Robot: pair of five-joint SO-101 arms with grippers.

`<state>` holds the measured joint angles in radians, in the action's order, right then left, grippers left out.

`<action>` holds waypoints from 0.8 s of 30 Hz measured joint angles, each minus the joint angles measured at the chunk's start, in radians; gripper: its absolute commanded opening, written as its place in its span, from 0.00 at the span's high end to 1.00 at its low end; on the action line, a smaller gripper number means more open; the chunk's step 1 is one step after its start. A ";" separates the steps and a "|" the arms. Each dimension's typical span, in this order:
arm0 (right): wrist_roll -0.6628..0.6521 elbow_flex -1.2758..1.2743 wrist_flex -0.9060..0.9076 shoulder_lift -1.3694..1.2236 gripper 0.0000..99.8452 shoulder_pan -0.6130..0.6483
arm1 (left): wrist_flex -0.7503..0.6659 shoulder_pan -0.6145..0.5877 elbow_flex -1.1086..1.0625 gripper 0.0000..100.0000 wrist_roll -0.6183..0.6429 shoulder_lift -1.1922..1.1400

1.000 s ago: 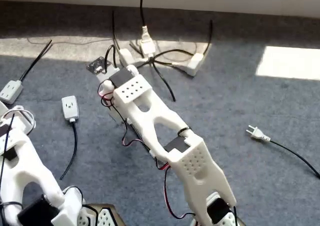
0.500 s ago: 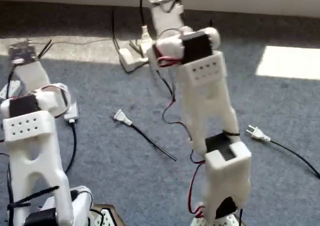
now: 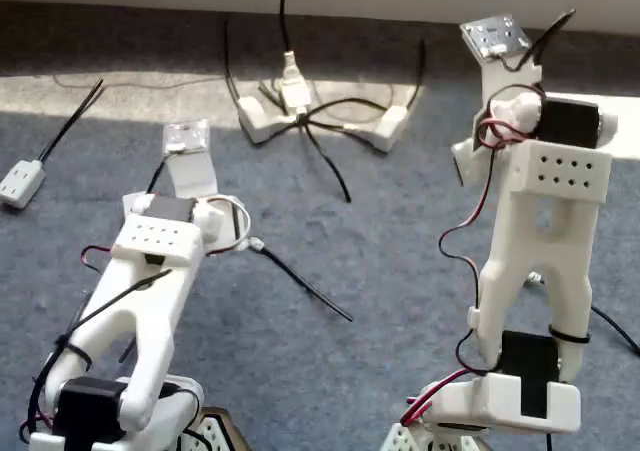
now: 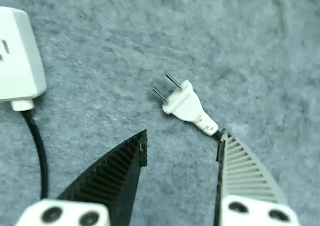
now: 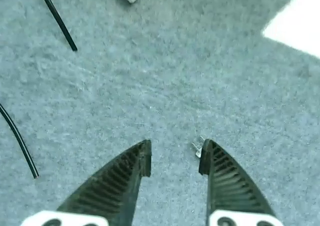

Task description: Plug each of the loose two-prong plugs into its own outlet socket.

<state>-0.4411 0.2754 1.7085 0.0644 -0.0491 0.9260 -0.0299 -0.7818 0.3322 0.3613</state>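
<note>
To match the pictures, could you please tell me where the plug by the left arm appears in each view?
High view: the plug lies on the carpet beside the left arm.
Left wrist view: mid-picture, just beyond the open left claw.
Right wrist view: the prongs there belong to a second plug.
Shared landmark: the left arm, whose claw frames the plug.

Grey carpet across the whole high view, with a sunlit strip along the upper left. At upper centre, a cluster of white outlet blocks tangled with black cords. At the far left edge, a lone outlet socket on a thin cord. Just left of centre, a white two-prong plug lying flat, black cable trailing toward the lower right. Near that plug but apart from it, another white socket block with its own black cord.
</note>
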 measured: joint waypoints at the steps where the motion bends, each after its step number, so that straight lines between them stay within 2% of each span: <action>1: -0.005 -0.038 -0.020 0.011 0.83 -0.009 | -0.011 -0.052 0.008 0.77 0.000 -0.009; 5: -0.009 -0.181 -0.106 0.037 0.83 -0.026 | -0.123 -0.244 0.011 0.77 -0.038 -0.035; 10: -0.009 -0.339 -0.212 0.037 0.83 -0.023 | -0.324 -0.307 0.002 0.77 -0.183 -0.160; 17: -0.011 -0.457 -0.288 0.037 0.83 -0.021 | -0.568 -0.462 0.107 0.77 -0.216 -0.468; 24: -0.011 -0.462 -0.298 0.037 0.83 -0.015 | -0.586 -0.641 0.399 0.77 -0.331 -0.832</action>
<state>-0.4519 -0.1864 1.4108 0.1013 -0.0644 0.3399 -0.6713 -0.3828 0.0008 -0.4703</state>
